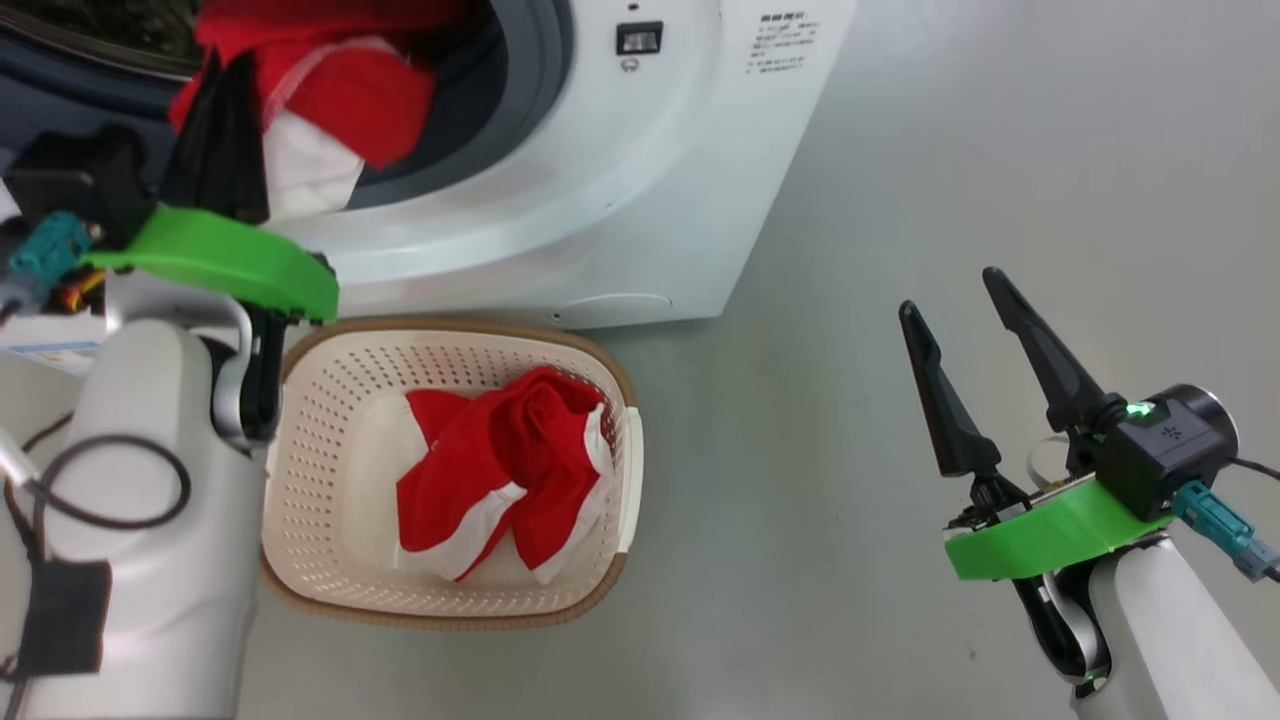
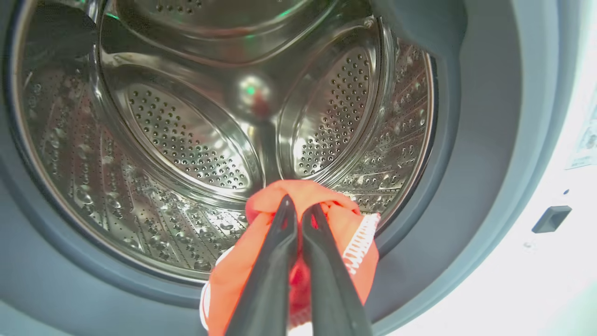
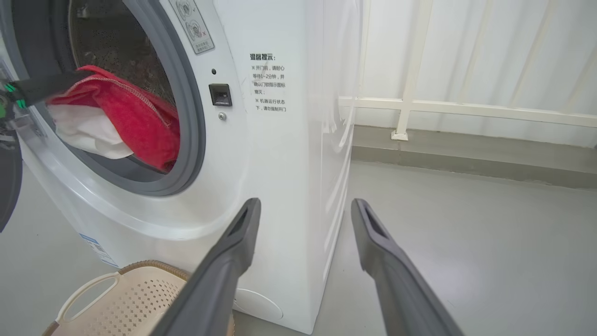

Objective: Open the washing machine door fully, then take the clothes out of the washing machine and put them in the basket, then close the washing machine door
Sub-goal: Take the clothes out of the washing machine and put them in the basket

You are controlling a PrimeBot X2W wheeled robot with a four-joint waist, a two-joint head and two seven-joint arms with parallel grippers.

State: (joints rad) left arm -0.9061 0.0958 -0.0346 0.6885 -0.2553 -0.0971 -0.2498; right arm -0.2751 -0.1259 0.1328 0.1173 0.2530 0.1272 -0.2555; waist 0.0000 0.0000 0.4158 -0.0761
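Shut tight with the left gripper (image 2: 301,205) on a red garment (image 2: 347,233), half out of the washing machine (image 1: 600,200) mouth. Spread wide and idle, off to the side: right gripper (image 1: 948,288). Below, second garment (image 1: 500,470) already in the basket (image 1: 625,400). Risk: snagging on the grey ring (image 3: 193,121), or a thin pinch slipping short of the basket. Via left wrist view: drum (image 2: 186,140) interior, no further cloth seen. Via head view: basket's place under the drop.

Head view looks steeply down on the basket (image 1: 450,336) and washing machine (image 1: 650,200); left wrist view peers close into its drum (image 2: 186,140); right wrist view, low and farther back, faces that same opening.
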